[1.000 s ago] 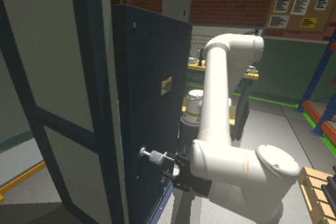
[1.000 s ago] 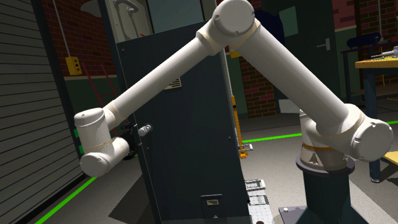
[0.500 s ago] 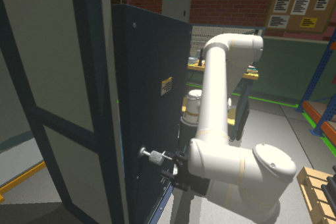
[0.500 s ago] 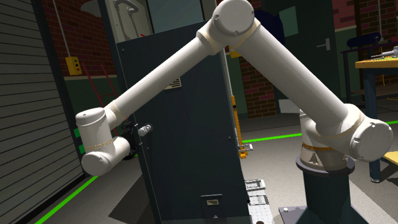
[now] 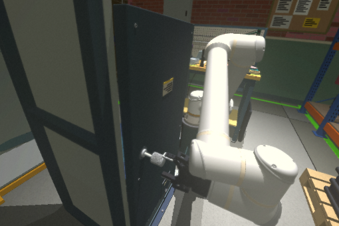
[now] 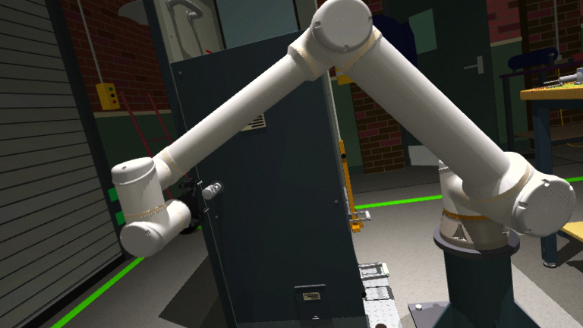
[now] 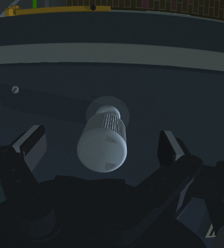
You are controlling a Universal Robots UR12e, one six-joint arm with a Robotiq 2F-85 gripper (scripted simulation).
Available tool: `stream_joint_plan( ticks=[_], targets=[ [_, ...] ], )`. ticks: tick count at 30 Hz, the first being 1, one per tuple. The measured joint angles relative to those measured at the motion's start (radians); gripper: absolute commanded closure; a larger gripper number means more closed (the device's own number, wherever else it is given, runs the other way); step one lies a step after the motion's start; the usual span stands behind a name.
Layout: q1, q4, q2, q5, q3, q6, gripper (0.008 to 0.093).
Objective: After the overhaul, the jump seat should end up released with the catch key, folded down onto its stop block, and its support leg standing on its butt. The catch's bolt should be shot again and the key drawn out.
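Note:
My gripper (image 5: 171, 165) (image 6: 195, 197) (image 7: 102, 150) stands low at the side face of the dark upright panel (image 5: 151, 105) (image 6: 275, 178). The catch key (image 5: 156, 157) (image 6: 211, 189) (image 7: 103, 139), a silver knurled knob on a short stem, sticks out of the panel in front of the fingers. In the wrist camera its round head lies between the two fingers. A yellow support leg (image 6: 347, 182) (image 7: 56, 9) hangs along the panel's far edge. The seat itself and the stop block are hidden. The gripper is open and holds nothing.
The dark panel is right in front of the fingers, with a pale framed wall (image 5: 50, 88) behind it. A small screw (image 7: 15, 89) sits on the panel left of the key. The robot's pedestal (image 6: 477, 277) stands to the right. A wooden pallet (image 5: 320, 194) lies on the floor.

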Motion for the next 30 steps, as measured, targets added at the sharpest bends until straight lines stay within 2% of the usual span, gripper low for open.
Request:
stream_joint_plan(
  ticks=[30],
  targets=[
    [-0.041, -0.016, -0.022, -0.041, 0.037, 0.0, 0.008]
  ],
)
